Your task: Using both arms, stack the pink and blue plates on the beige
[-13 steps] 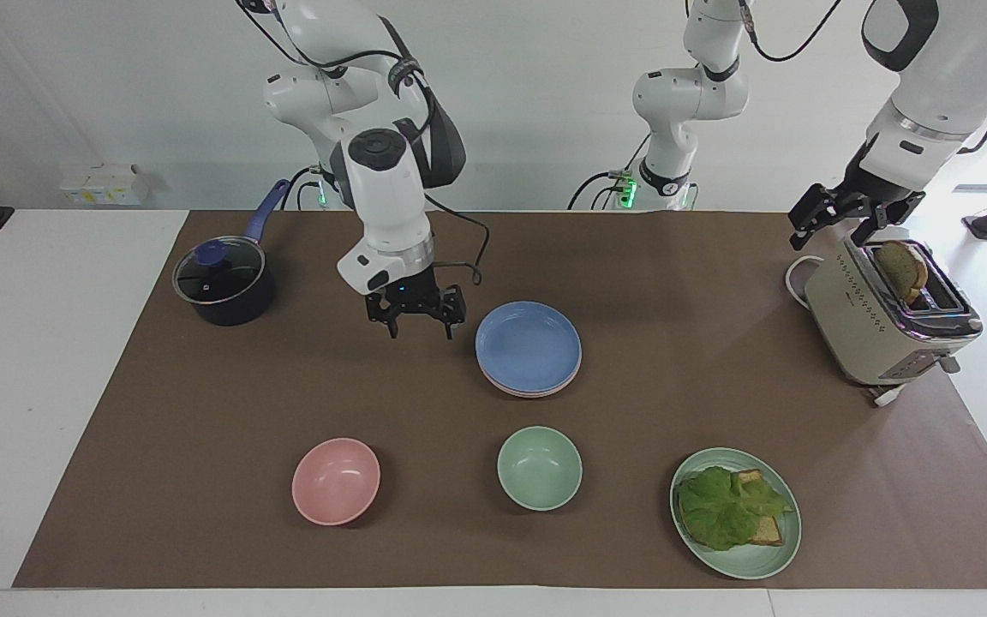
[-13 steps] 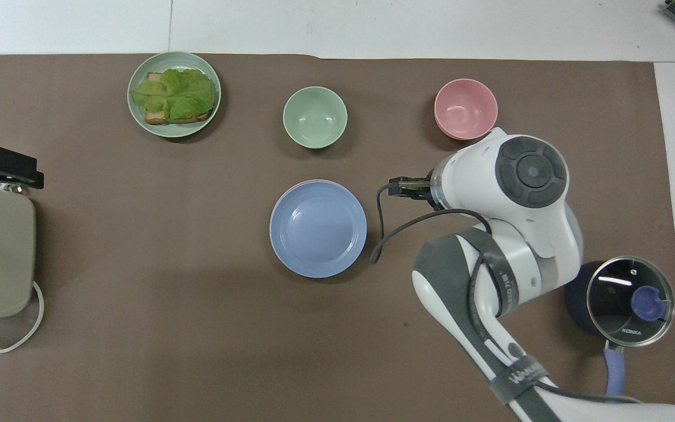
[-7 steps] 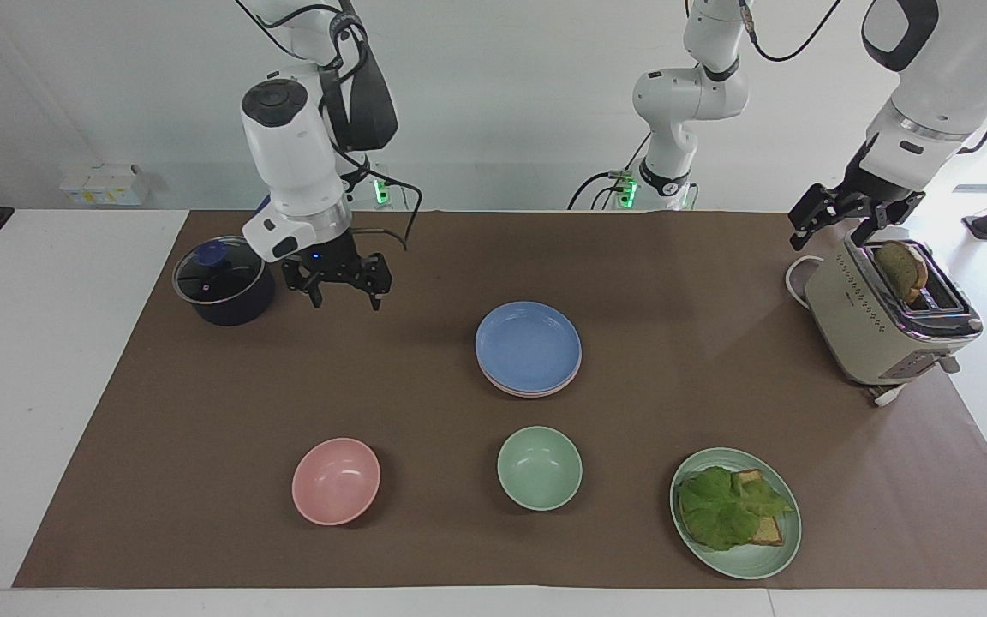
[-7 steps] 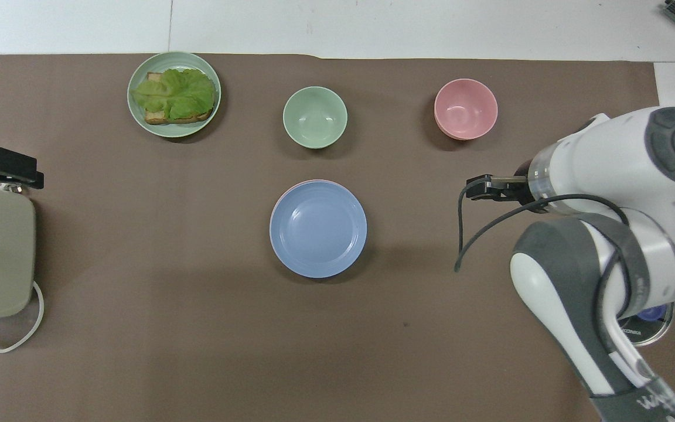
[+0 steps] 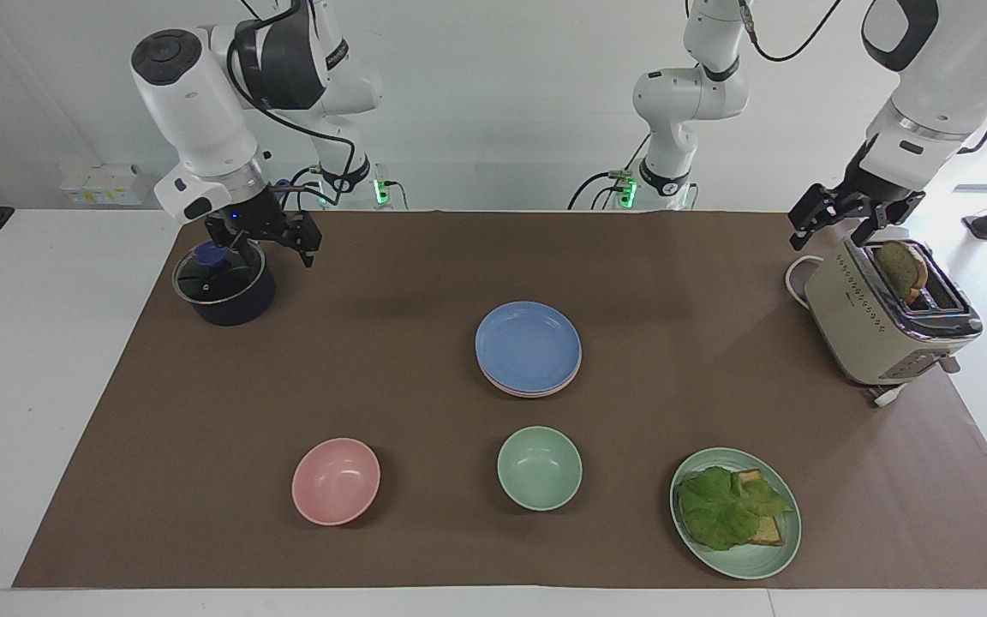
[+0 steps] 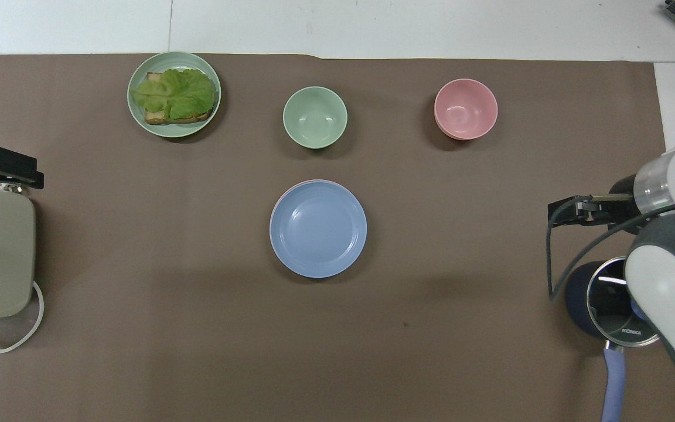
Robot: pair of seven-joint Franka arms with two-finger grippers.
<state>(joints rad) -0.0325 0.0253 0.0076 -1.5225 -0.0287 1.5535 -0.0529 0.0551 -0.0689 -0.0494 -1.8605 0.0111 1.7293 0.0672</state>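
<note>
The blue plate (image 5: 528, 344) (image 6: 318, 228) lies on top of a stack in the middle of the table. The pink plate's rim (image 5: 521, 392) shows just under it. The beige plate is hidden beneath the stack. My right gripper (image 5: 260, 242) hangs open and empty over the lidded pot (image 5: 224, 283), well apart from the plates. At the left arm's end of the table, my left gripper (image 5: 836, 230) is open and empty above the toaster (image 5: 879, 326), where that arm waits.
Farther from the robots than the stack sit a pink bowl (image 5: 336, 480), a green bowl (image 5: 540, 468) and a green plate (image 5: 780, 548) with a lettuce sandwich. The toaster holds a slice of bread (image 5: 901, 267). A brown mat (image 5: 288, 377) covers the table.
My right arm has swung away from beside the plate stack to above the pot, its gripper staying open. The left arm and the plates have not moved.
</note>
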